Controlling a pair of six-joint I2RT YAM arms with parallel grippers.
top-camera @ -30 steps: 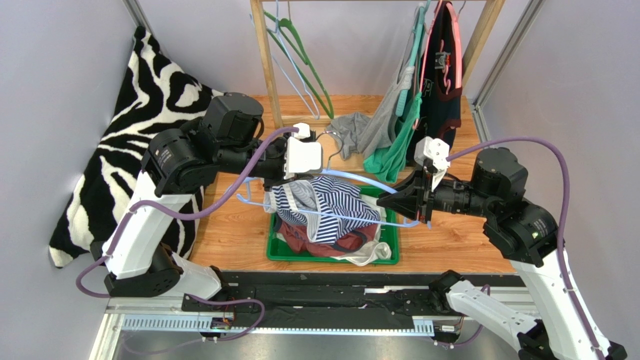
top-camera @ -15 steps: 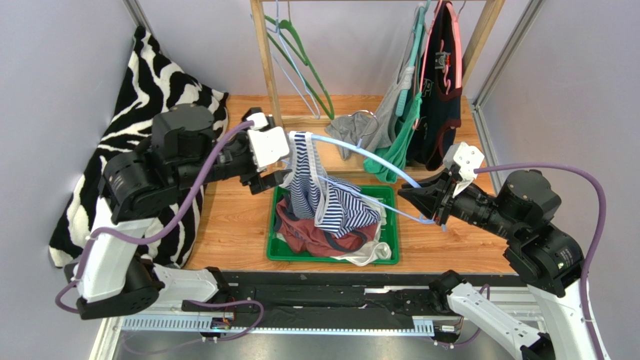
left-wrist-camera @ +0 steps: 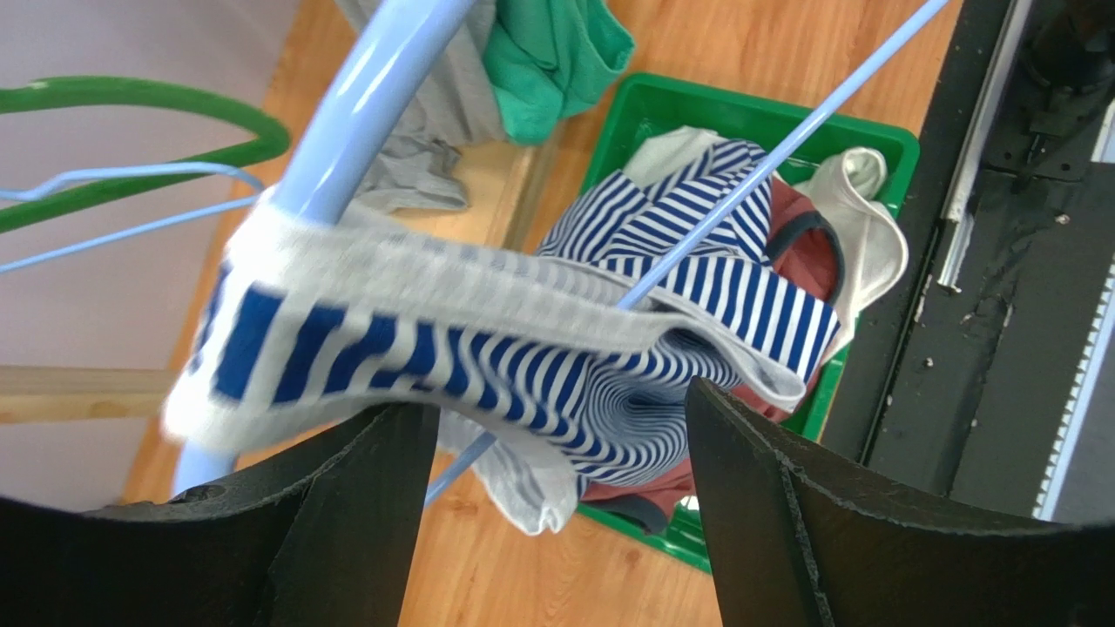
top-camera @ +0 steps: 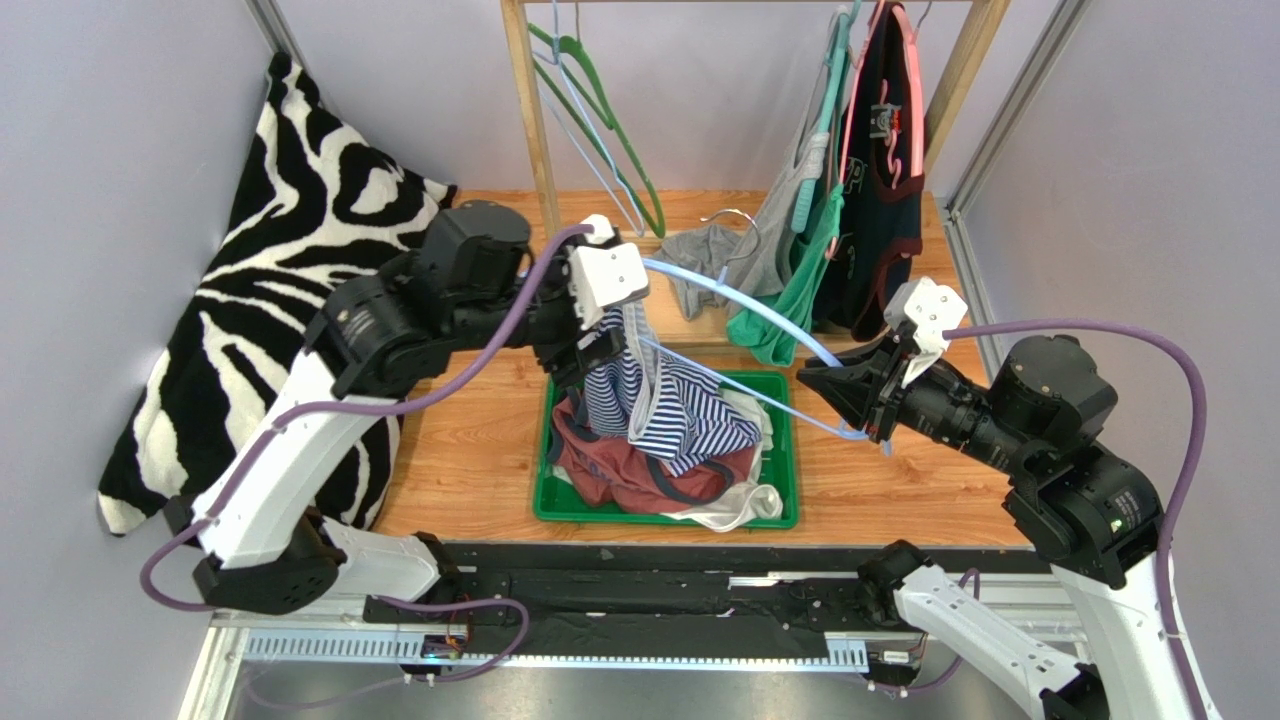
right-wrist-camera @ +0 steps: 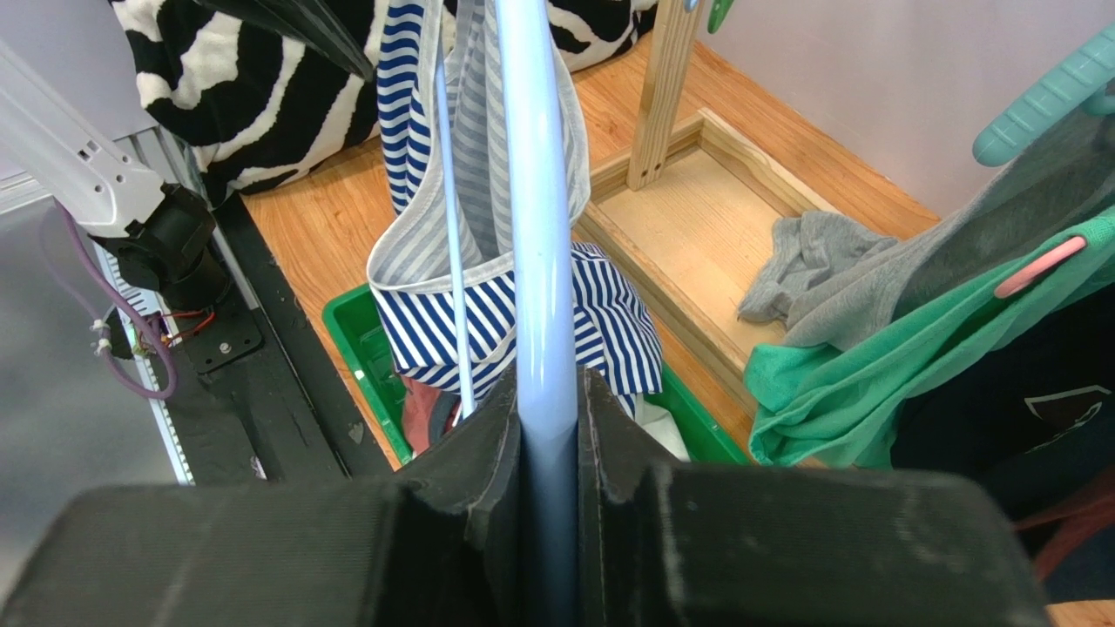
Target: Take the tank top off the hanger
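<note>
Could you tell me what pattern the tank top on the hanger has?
The tank top has navy-and-white stripes; left wrist view shows it best.

A robot test cell — plain lilac walls [top-camera: 120,90]; black mounting rail [top-camera: 676,573]; wooden garment rack [top-camera: 531,120].

Tank top [top-camera: 669,408]: blue-and-white striped, pale edging. One strap is looping over the thick arm of the hanger [top-camera: 739,306] near its left tip. The body is sagging in folds into the green bin [top-camera: 546,483], resting on other clothes.

Hanger: pale blue plastic with a thin lower bar, hanging tilted in mid-air. The right gripper [right-wrist-camera: 547,438] is pinching its other end.
</note>
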